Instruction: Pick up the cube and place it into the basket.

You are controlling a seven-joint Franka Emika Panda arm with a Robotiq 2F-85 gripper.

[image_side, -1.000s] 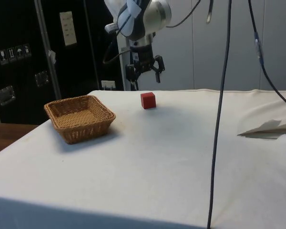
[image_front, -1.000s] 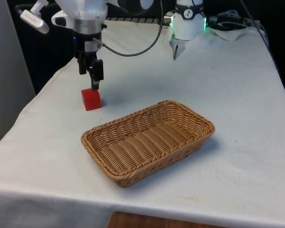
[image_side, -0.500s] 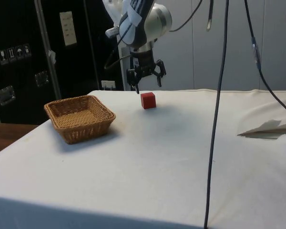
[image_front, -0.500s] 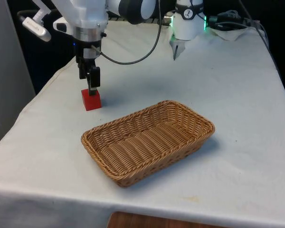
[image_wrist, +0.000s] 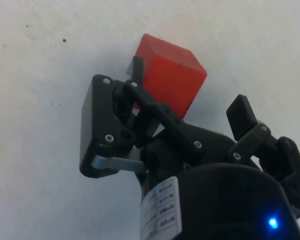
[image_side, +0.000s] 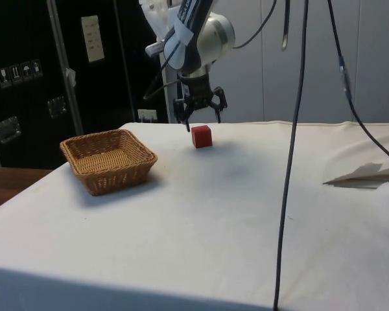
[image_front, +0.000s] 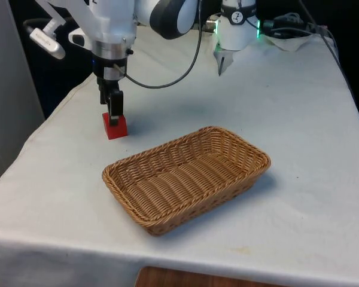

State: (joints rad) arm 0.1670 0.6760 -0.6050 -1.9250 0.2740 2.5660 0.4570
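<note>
Cube (image_front: 115,126) top — partly behind tool (image_front: 112,116)

Red cube (image_front: 115,126) resting flat on the cloth, apart from an empty, upright oblong wicker basket (image_front: 185,177) nearby.

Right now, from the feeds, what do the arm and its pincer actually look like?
The arm is glossy white with rounded shells and a dark joint band near the wrist. A black cable loops off it. The pincer is matte black, with two slim fingers on linkage arms fastened by small silver screws, and a white printed label on its body.
</note>
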